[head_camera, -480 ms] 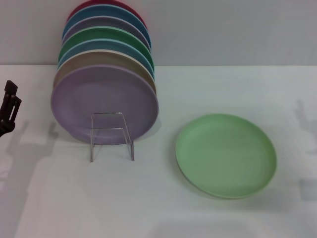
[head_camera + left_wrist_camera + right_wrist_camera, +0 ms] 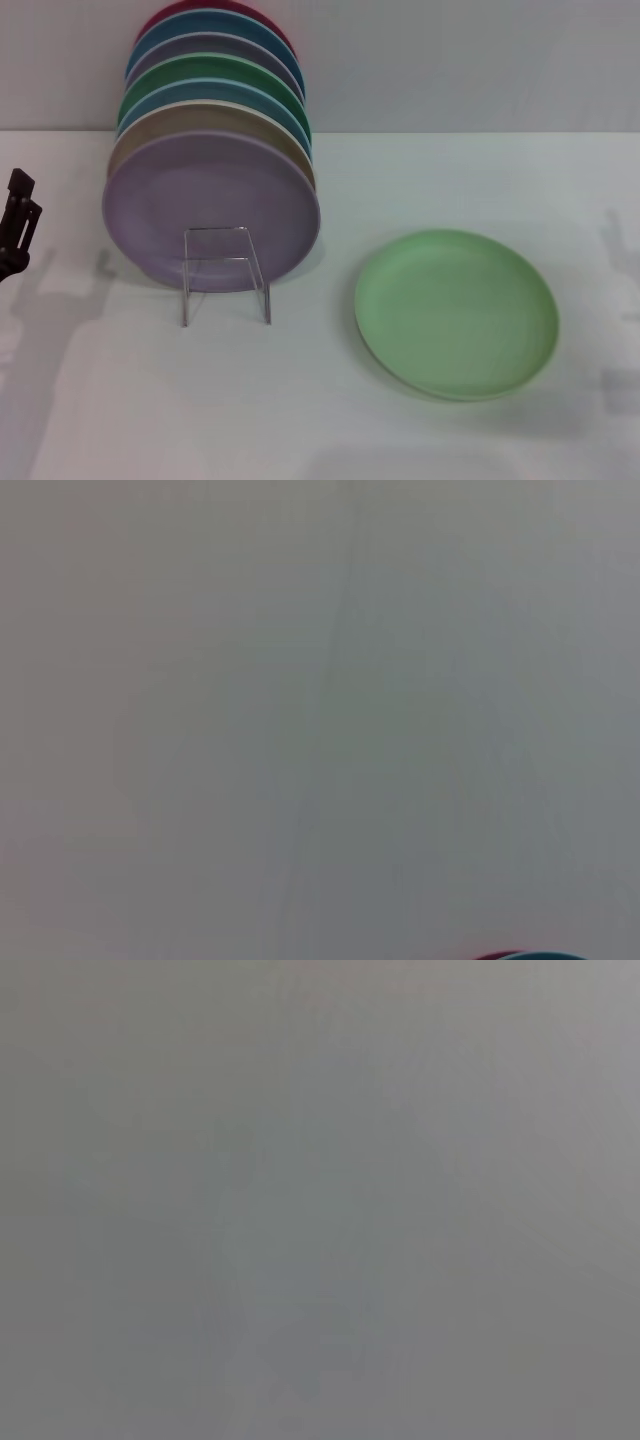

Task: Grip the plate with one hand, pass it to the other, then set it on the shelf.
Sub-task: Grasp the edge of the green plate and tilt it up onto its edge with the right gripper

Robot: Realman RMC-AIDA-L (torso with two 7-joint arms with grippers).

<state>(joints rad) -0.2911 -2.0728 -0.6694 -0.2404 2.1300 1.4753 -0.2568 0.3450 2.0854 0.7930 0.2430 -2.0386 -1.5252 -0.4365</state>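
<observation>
Mint-green plate (image 2: pixel 456 314) is lying flat on the table (image 2: pixel 330 420): likely light, stiff, slick, so the raised rim is offering the best hold. Left gripper (image 2: pixel 18 222) is showing only partly at the table's edge; cannot tell its opening. Right gripper is sitting out of view.

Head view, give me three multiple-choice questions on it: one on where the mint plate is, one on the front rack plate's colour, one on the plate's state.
1. Where does the plate lie?
A. On the table, to the right of the shelf
B. In the shelf
C. Atop the stacked plates

2. What colour is the front plate in the shelf?
A. Red
B. Lilac
C. Yellow

3. What is the plate's state?
A. Held by the left gripper
B. Standing on edge
C. Lying flat, untouched

Answers: 1 A, it rests on the table apart from the shelf. 2 B, the nearest upright plate is lilac. 3 C, nothing touches it; the left gripper is at the far left edge.
</observation>
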